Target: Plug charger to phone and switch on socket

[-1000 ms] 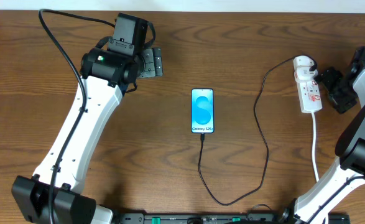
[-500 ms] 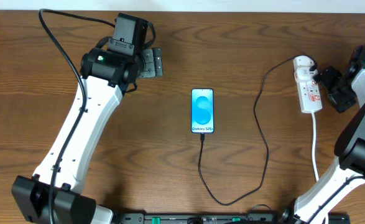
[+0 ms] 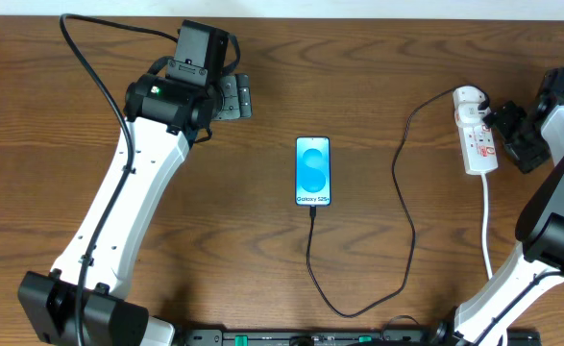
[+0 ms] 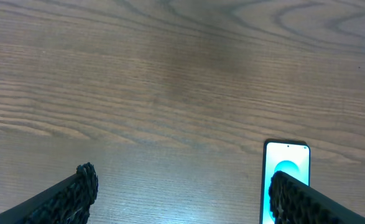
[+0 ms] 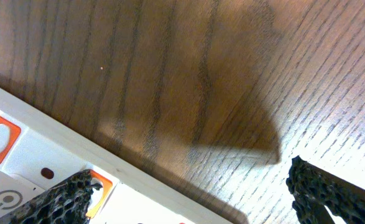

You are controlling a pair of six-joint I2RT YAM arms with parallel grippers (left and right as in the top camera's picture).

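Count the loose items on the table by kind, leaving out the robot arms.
Phone: 1
Power strip: 1
Black charger cable: 1
Total: 3

The phone (image 3: 312,171) lies mid-table, the charger (image 3: 307,252) plugged into its bottom edge and looping round to the socket (image 3: 480,144) — right gripper (image 3: 498,121) at its side.

A dark brown wood-grain table (image 3: 224,269) fills the view, a pale strip (image 3: 358,8) bordering its far edge.
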